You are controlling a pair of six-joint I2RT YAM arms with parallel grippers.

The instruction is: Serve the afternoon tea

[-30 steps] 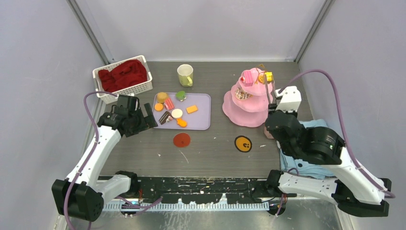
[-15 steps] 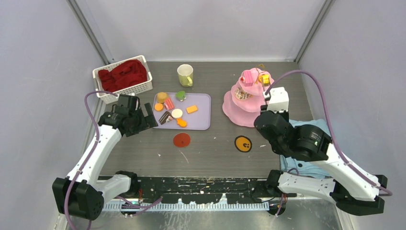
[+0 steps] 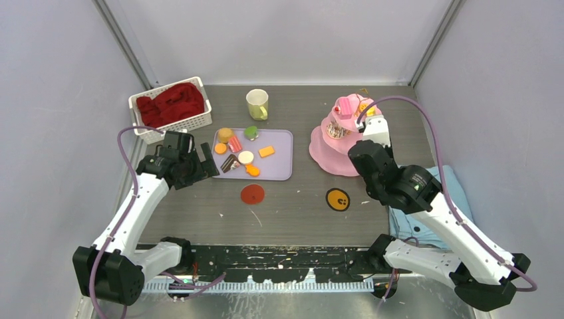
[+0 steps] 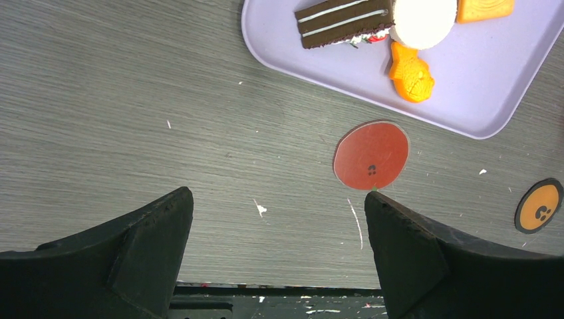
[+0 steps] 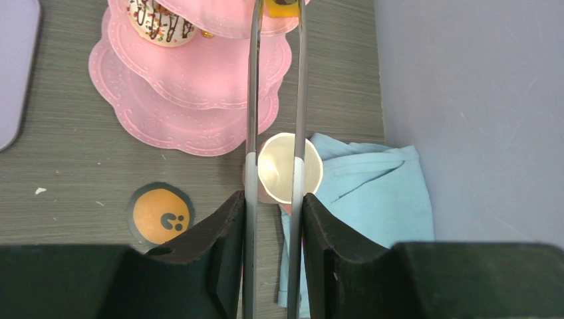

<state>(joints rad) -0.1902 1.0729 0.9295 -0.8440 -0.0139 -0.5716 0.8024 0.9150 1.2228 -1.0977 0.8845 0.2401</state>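
My right gripper [image 5: 274, 199] is shut on a pair of metal tongs [image 5: 253, 100]. The tong tips reach the top tier of the pink three-tier stand [image 3: 339, 143], with a yellow sweet [image 5: 279, 5] between them. A sprinkled pastry [image 5: 156, 23] sits on the middle tier. The pink mug [image 5: 289, 167] stands below the tongs, beside the stand [image 5: 193, 113]; the right arm hides it in the top view. The pale yellow-green mug [image 3: 257, 104] stands at the back. My left gripper [image 4: 278, 199] is open and empty over bare table, left of the lilac tray [image 3: 279, 166] of pastries.
A white basket [image 3: 171, 106] of red cloth is at the back left. A red coaster [image 3: 252, 194] and an orange coaster [image 3: 338, 199] lie in front of the tray. The folded light-blue towel [image 5: 372, 179] lies by the right wall.
My right arm has turned and come down a little, lowering the tongs and yellow sweet over the top tier. The left arm has not moved.
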